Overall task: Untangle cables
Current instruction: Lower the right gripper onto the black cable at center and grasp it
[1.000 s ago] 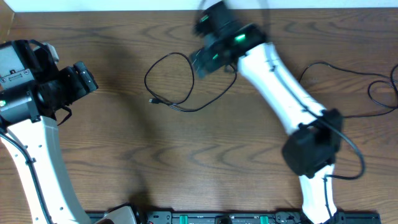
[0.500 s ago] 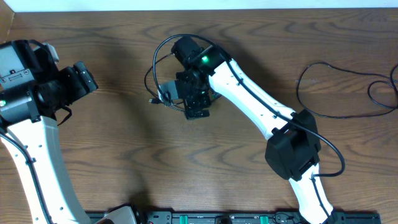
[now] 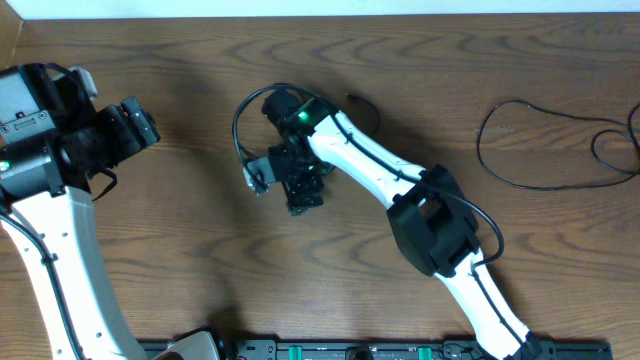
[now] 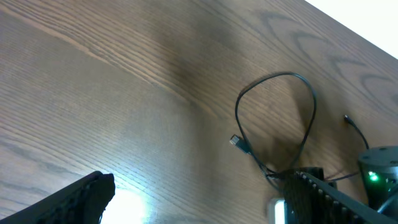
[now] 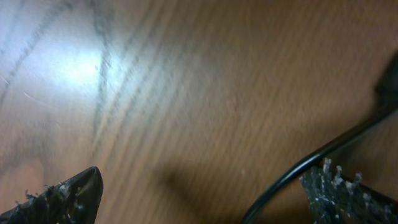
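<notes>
While the right arm is reaching across the wooden table [image 3: 200,250] toward its far middle, the right gripper [image 3: 283,185] is hanging just over a thin black cable [image 3: 235,128] that is lying there in a loose loop. The loop is bulging out to the left of the gripper, and the rest of the cord is passing under the gripper and the arm. In the right wrist view the right gripper [image 5: 205,199] is standing wide open, close above the wood, with a strand of the cable [image 5: 311,165] curving between its fingers, just beside the right-hand one; nothing is being gripped. The left wrist view is showing the same cable [image 4: 280,74] as an open ring with a small plug [image 4: 235,140] at one end. The left gripper [image 3: 135,125] is hovering at the far left, well apart from the loop, its jaws spread wide and holding nothing. A second thin black cord [image 3: 479,148] is lying in wide curves at the far right of the table, well apart from both grippers.
</notes>
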Robot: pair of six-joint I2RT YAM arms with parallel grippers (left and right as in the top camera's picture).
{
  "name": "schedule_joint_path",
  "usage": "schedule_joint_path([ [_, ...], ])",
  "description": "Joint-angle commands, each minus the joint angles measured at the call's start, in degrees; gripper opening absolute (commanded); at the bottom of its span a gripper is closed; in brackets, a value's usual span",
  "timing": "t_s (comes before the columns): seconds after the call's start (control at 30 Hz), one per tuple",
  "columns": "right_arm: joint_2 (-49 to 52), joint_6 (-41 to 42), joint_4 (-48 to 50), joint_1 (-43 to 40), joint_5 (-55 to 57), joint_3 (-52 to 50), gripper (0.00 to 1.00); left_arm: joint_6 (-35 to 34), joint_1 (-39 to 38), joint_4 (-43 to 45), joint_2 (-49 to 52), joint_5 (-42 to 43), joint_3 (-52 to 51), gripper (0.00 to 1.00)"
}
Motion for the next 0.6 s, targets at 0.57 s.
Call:
schedule_joint_path([
  [0.57, 0.0, 3.0, 2.4, -1.5, 7.0, 6.3, 0.99, -0.3, 0.2, 0.3, -0.3, 0.7, 1.1, 0.93],
])
